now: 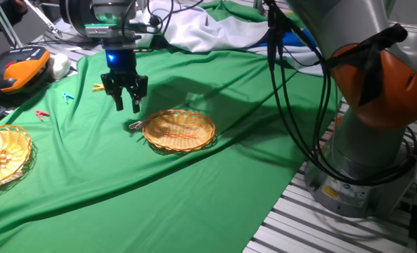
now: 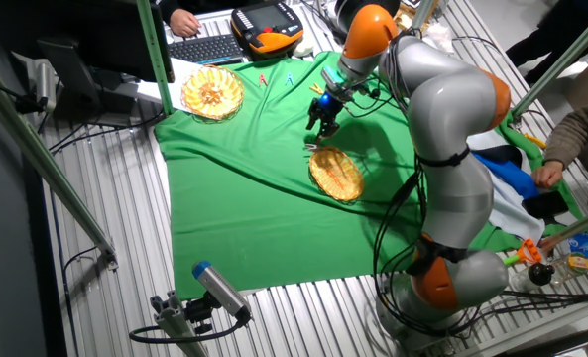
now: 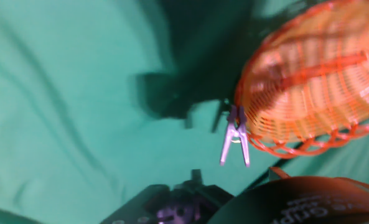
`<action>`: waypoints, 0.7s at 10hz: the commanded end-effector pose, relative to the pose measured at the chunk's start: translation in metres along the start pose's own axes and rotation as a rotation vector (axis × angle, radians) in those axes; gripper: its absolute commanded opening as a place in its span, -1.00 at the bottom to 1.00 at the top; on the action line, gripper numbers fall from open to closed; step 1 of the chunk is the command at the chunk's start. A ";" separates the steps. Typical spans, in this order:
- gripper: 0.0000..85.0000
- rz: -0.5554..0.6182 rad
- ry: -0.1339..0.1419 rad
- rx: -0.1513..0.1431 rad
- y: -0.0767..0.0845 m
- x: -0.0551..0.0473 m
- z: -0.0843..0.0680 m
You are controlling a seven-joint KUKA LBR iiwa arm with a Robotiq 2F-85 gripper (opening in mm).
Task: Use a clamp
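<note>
Clamp [image 3: 235,140] sits clipped on the rim of the wicker basket [image 1: 181,131], on the side facing your gripper [image 1: 126,96]. It is below the jaws and apart from them; nothing is between the fingers, which stand parted. In the hand view the fingertips are cut off at the bottom edge and blurred, and the clamp reads purple there. From the fixed views it is a tiny pale speck [image 1: 135,126]. You can count two wicker baskets, the second [image 1: 2,155] well off from the jaws, and three small coloured clothespins: yellow [image 1: 98,88], blue [image 1: 67,97], red [image 1: 42,114].
</note>
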State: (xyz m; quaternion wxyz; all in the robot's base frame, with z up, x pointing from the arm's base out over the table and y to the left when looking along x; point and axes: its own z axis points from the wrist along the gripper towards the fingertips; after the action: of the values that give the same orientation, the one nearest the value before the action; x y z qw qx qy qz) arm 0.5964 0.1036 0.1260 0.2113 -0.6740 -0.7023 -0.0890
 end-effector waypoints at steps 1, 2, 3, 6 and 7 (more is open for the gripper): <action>-0.20 -0.194 -0.037 0.031 -0.001 -0.001 -0.004; -0.20 -0.264 -0.052 0.011 -0.002 -0.002 -0.010; -0.60 -0.346 -0.071 -0.005 -0.005 -0.003 -0.015; -1.00 -0.558 -0.125 -0.004 -0.007 -0.011 -0.026; -1.00 -0.611 -0.137 0.003 -0.006 -0.015 -0.031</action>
State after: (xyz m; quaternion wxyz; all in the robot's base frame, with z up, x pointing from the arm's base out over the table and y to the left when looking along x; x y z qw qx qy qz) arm 0.5972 0.0761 0.1497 0.1048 -0.6125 -0.7740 -0.1218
